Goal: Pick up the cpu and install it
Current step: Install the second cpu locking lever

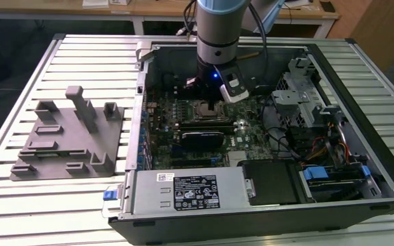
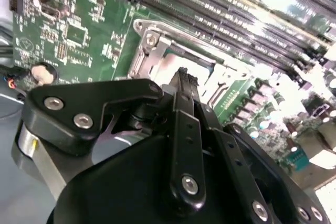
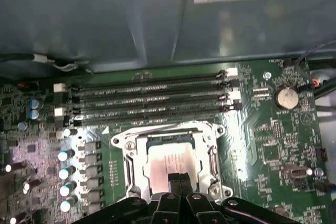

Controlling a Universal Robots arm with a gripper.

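I am hanging over the open computer case [image 1: 266,128] that is lying on the slatted metal surface [image 1: 19,143], with my arm reaching straight down into it. My end effector [image 3: 180,178] is sitting low above the motherboard [image 3: 262,129], right over the metal socket frame [image 3: 128,156]. In the first wrist view my fingers [image 3: 176,183] are pressed together with no gap between them, and they are gripping nothing. The cpu [image 3: 163,163] is lying flat inside the socket, its pale silver top showing just past my fingertips; I cannot tell whether they are touching it. The memory slots [image 3: 152,100] are running alongside the socket. In the exterior view, the grey moulded fixture [image 1: 67,138] is standing on the surface at the exterior view's left, well apart from the case.
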